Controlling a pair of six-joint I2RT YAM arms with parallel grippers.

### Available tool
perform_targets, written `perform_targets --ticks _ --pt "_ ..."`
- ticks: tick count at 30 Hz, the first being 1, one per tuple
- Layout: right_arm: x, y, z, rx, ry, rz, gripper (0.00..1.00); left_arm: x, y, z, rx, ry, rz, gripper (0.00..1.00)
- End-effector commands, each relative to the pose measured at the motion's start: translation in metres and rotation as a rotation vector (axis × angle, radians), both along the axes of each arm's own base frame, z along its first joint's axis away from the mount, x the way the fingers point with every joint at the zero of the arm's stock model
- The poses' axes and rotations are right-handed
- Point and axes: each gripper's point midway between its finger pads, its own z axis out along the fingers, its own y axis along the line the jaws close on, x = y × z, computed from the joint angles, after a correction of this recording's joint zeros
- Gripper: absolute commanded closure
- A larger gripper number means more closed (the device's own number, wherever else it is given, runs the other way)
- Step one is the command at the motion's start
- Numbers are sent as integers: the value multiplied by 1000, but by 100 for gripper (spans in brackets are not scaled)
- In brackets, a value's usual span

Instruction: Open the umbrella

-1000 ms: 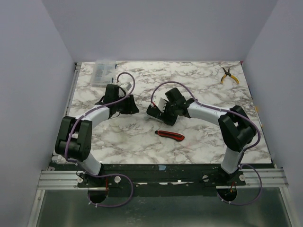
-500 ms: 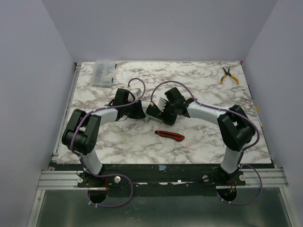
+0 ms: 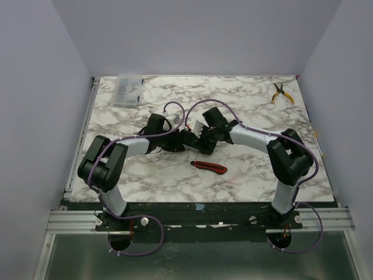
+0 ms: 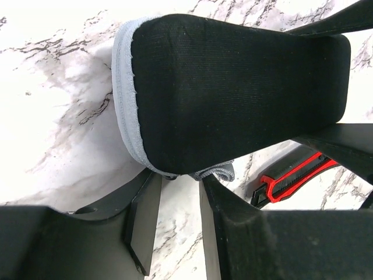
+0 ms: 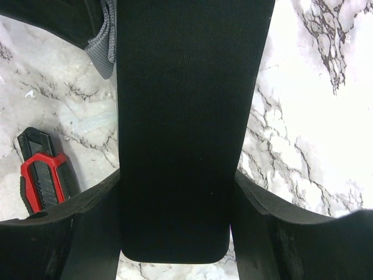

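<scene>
Centre: the left gripper (image 3: 175, 140) and right gripper (image 3: 192, 139) are meeting over mid-table around a black pouch (image 4: 233, 87), closing off any way between them.
Right gripper's gap: the pouch is filling it from finger to finger.
Near side: a red-and-black utility knife (image 3: 210, 167) is lying just in front of the grippers, blocking a low approach from the near edge.
Far strip: bare marble table (image 3: 233, 96) is running wide behind the grippers, between a clear plastic box (image 3: 127, 90) at far left and yellow pliers (image 3: 282, 93) at far right.
Near corners: the two arms' elbows are standing over them.
Edges: plain walls (image 3: 41, 116) are hemming in the left, right and far sides.
</scene>
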Motion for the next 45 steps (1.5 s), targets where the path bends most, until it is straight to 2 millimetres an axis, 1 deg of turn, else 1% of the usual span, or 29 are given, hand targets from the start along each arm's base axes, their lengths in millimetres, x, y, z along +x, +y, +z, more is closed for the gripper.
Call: perform_targets --ticks 1,3,7,10,15,16,18,22,25,28,32,35,37,39,40,41,42,45 --pt "-45 2 -18 13 178 116 63 15 5 9 15 -78 75 65" --pt "-51 1 -21 6 200 136 63 16 8 7 44 -101 94 62" --pt "-62 -5 -27 -20 233 181 66 20 13 5 93 -157 112 61" --pt "-70 -12 -32 -48 258 219 70 22 14 7 110 -203 99 65" --pt "-83 -24 -35 -73 295 285 71 25 12 17 132 -320 54 71" --pt "-85 -27 -36 -79 303 292 71 24 10 20 127 -340 43 74" --pt "-88 -32 -36 -87 313 308 71 21 5 23 132 -364 16 77" --pt "-88 -41 -35 -94 323 309 71 18 3 30 114 -388 18 78" --pt "-89 -43 -35 -93 329 304 71 17 3 33 95 -376 42 79" --pt "-89 -38 -33 -69 346 280 71 11 -9 40 22 -350 33 76" --pt "-84 -31 -35 -49 359 219 71 5 -31 48 -21 -356 0 68" --pt "-83 -30 -35 -44 365 196 71 6 -36 47 -21 -337 20 67" --pt "-83 -30 -34 -45 362 190 71 10 -32 41 0 -302 64 68" --pt "-83 -32 -35 -52 359 187 71 13 -28 36 26 -285 100 71" --pt "-84 -34 -35 -58 360 190 72 14 -26 37 27 -286 108 79" --pt "-87 -36 -36 -64 362 200 72 14 -26 37 25 -286 103 93" --pt "-89 -39 -36 -69 359 211 74 15 -25 38 28 -287 103 100" --pt "-95 -48 -40 -97 349 252 75 18 -16 41 35 -289 126 100"
